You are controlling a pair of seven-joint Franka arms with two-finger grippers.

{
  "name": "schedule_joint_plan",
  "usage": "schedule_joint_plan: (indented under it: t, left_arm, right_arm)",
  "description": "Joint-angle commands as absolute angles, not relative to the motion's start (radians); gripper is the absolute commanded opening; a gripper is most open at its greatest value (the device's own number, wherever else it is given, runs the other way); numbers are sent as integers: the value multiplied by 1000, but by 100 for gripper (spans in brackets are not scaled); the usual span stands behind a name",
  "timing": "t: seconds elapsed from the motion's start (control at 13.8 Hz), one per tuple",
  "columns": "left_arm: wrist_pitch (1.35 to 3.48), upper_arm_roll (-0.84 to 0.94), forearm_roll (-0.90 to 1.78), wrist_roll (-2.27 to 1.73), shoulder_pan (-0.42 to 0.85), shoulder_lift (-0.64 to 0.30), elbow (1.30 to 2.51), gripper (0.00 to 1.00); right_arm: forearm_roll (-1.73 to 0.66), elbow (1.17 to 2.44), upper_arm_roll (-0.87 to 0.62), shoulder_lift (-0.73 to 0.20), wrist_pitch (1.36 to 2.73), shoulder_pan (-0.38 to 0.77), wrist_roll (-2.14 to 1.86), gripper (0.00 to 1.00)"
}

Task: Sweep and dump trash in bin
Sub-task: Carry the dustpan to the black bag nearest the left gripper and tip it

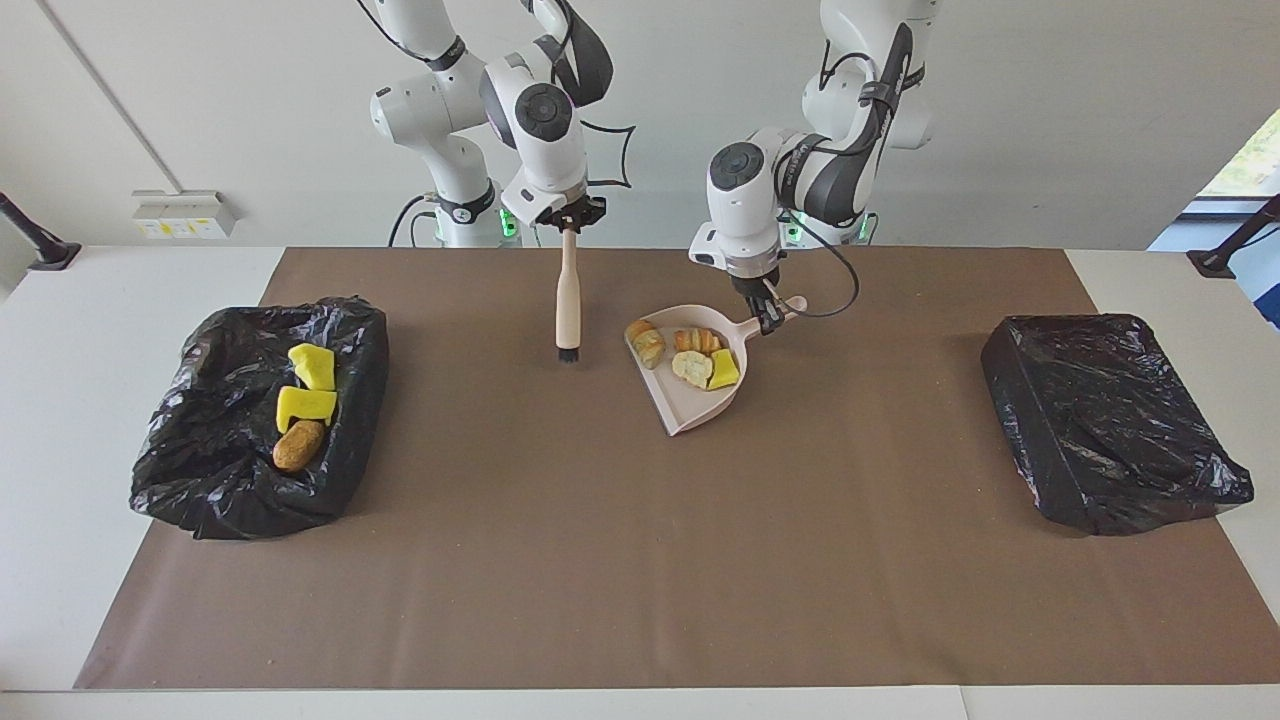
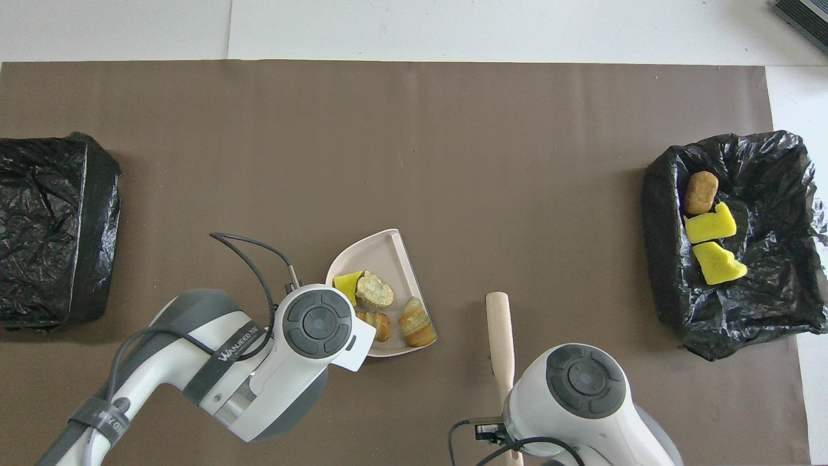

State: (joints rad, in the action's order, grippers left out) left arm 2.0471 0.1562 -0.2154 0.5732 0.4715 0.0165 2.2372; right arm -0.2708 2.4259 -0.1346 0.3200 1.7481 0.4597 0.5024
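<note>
The dustpan [image 1: 700, 385], loaded with four bits of trash [image 1: 690, 355], is gripped at its handle by the left fingers [image 1: 768, 318], its long axis pointing mostly sideways to the right, the open bin [image 1: 255, 420] lying well apart toward the right arm's end, where the brush [image 1: 567, 300] is clenched roughly level by the right fingers [image 1: 568, 222]

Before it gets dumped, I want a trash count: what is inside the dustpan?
Four lumps lie in the dustpan: one yellow piece, one pale chunk, two orange-brown ones. The left arm covers the pan's handle end from above.
</note>
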Motion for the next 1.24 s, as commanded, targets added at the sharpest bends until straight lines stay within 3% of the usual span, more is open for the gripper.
schedule_joint_plan:
  t: [0.0, 0.22, 0.51, 0.8, 1.16]
  left_arm:
    - [2046, 156, -224, 740, 350, 46, 2200, 0]
    - [2046, 153, -224, 936, 191, 66, 2149, 0]
    - [2051, 153, -224, 1292, -73, 71, 2025, 0]
    - [2095, 152, -198, 1434, -317, -6, 1890, 0]
    - [2157, 149, -210, 1561, -498, -80, 1769, 0]
  right_arm:
    - [-291, 2444, -138, 341, 1766, 448, 520, 0]
    - [-319, 2442, -140, 339, 1792, 457, 558, 0]
    - [-336, 2431, -144, 296, 1920, 584, 685, 0]
    - [-391, 2439, -144, 233, 2047, 678, 709, 0]
    - [-359, 2467, -144, 195, 2131, 733, 729, 0]
